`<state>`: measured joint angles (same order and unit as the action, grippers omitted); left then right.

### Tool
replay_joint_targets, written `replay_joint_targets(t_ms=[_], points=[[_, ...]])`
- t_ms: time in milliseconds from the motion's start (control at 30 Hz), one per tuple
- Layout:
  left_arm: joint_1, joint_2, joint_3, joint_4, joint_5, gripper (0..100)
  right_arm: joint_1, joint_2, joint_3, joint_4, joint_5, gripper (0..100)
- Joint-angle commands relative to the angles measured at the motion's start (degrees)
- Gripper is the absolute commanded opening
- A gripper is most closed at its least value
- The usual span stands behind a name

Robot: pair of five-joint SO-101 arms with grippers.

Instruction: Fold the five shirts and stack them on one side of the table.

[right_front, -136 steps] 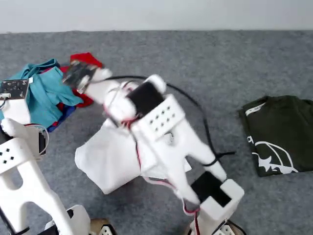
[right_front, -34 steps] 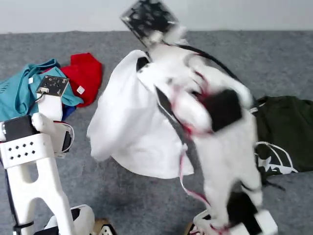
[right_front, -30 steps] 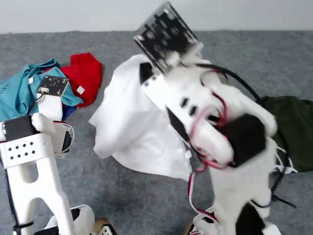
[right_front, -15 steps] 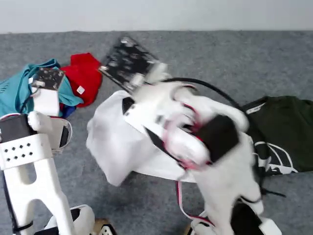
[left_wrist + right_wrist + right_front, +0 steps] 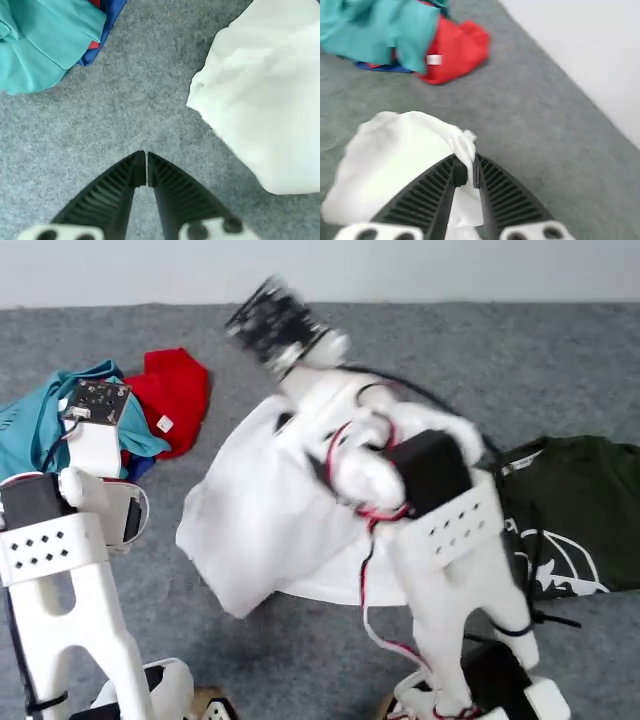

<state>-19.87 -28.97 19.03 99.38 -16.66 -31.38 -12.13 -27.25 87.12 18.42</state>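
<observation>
- Counter point(image 5: 420, 350): grey, felt-like surface. All five shirts lie on it.
- White shirt point(image 5: 262, 525): the largest item, mid-counter, crumpled and loosely spread, with no clean fold lines. One bunched edge appears lifted. Judged to be the shirt being worked on now, with its fold not yet made.
- Dark green shirt point(image 5: 572, 510): folded flat at the right edge of the counter, print side up. Judged the one finished shirt and the start of the stack.
- Teal shirt point(image 5: 40, 430), red shirt point(image 5: 178, 390), blue shirt point(image 5: 105, 20): an unfolded heap at the far left. The teal lies over the blue, and the red is just beside them. Tally: one of five folded, one in progress, three untouched.
- Right arm: rises from the near edge and arches over the white shirt, wrist toward the far side. The right hand point(image 5: 466, 175) is clenched on the bunched edge of the white shirt, and cloth drapes from the fingertips.
- Left arm: stands upright at the near left, wrist tipped downward. The left hand point(image 5: 146, 167) is clenched on nothing. It is above bare counter between the heap and the white shirt, touching neither.
</observation>
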Motion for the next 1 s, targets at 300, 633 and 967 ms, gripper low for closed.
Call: replay_joint_targets(t_ms=[300, 633, 967], points=[[0.5, -0.9, 0.8, 0.1, 0.4, 2, 38.5, -0.1, 0.0, -2.9, -3.4, 1.1], [40.2, -0.7, 3.2, -6.1, 0.4, 2, 40.5, -0.1, 4.0, 0.1, -3.1, 1.1], [54.7, -0.7, 23.0, -33.7, 2.7, 12, 46.1, -0.1, 11.3, -2.4, -3.6, 1.1]])
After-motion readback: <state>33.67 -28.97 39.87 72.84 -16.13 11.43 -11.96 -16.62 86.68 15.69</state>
